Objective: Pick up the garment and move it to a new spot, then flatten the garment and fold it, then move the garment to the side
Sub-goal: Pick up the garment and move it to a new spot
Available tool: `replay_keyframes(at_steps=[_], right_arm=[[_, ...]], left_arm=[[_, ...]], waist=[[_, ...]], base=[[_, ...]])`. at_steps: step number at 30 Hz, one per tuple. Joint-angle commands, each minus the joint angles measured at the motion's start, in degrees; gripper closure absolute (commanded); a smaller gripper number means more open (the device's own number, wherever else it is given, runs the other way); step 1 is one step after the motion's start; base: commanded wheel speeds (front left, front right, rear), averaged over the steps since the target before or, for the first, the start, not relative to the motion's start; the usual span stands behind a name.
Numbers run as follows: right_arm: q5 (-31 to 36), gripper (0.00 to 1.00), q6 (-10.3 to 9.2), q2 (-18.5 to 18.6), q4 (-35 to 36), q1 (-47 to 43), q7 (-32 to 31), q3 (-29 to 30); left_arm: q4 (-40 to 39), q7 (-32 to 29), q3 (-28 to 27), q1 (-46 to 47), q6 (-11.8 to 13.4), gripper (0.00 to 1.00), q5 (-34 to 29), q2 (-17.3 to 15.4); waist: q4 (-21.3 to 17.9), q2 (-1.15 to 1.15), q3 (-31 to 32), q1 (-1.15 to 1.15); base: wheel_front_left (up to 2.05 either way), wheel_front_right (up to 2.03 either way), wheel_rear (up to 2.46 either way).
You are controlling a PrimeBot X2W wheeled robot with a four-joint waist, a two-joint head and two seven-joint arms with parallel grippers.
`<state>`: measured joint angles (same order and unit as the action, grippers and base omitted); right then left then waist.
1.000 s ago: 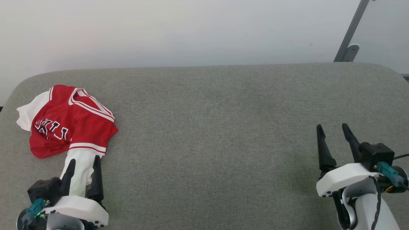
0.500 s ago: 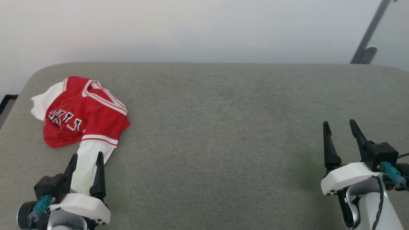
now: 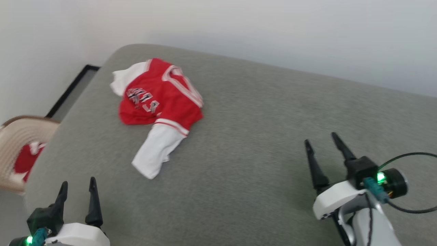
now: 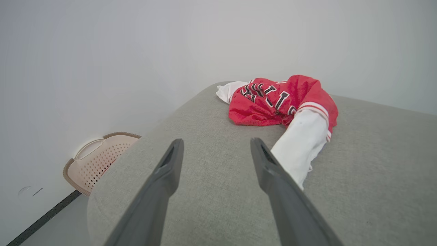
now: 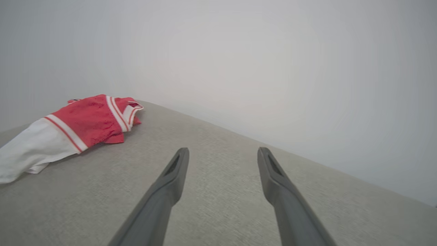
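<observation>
The garment (image 3: 160, 99) is a red jersey with black lettering, crumpled at the far left of the grey padded surface (image 3: 259, 136), one white sleeve stretched toward me. My left gripper (image 3: 78, 184) is open and empty, near the surface's left edge, short of the sleeve's end and to its left. In the left wrist view the garment (image 4: 280, 99) lies ahead and right of the open left gripper (image 4: 216, 141). My right gripper (image 3: 321, 139) hovers open and empty at the right, far from the garment. The right wrist view has the garment (image 5: 88, 123) at far left, the right gripper (image 5: 222, 150) over bare fabric.
A tan perforated basket (image 3: 30, 120) with red cloth in it stands on the floor beyond the surface's left edge, also in the left wrist view as the basket (image 4: 99, 157). A pale wall runs behind. Bare grey surface lies between the garment and the right gripper.
The head view has swung left, bringing the basket and floor in. My left gripper no longer straddles the white sleeve; it now stands back from it. The garment lies as before.
</observation>
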<state>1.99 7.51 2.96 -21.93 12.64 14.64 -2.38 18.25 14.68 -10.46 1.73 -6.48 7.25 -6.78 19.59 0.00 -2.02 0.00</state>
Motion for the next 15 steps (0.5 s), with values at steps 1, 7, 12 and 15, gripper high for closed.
replay_keyframes(at_steps=[1,7,12,15], right_arm=[[0.3,0.00,-0.04,0.0,-0.4,0.3,0.6,-1.1],[-0.7,0.00,-0.04,0.0,-1.7,0.3,0.6,-5.6],[-1.6,0.00,-0.04,0.0,-1.8,0.8,0.6,-6.9],[-2.0,0.00,-0.04,0.0,-1.6,1.1,0.6,-7.3]], left_arm=[[-0.4,0.5,-0.3,-0.8,0.2,0.00,-1.2,0.5],[-1.6,0.6,-1.8,-2.5,0.1,0.00,-2.2,1.8],[-2.0,0.6,-2.4,-3.0,-0.3,0.00,-1.6,2.4],[-1.6,0.6,-0.8,-1.3,-0.7,0.00,-1.8,1.7]], waist=[[3.9,0.00,-0.1,0.00],[6.8,0.00,0.3,0.00],[5.6,0.00,0.6,0.00],[3.2,0.00,-0.1,0.00]], base=[[0.00,0.00,0.00],[0.00,0.00,0.00],[0.00,0.00,0.00],[0.00,0.00,0.00]])
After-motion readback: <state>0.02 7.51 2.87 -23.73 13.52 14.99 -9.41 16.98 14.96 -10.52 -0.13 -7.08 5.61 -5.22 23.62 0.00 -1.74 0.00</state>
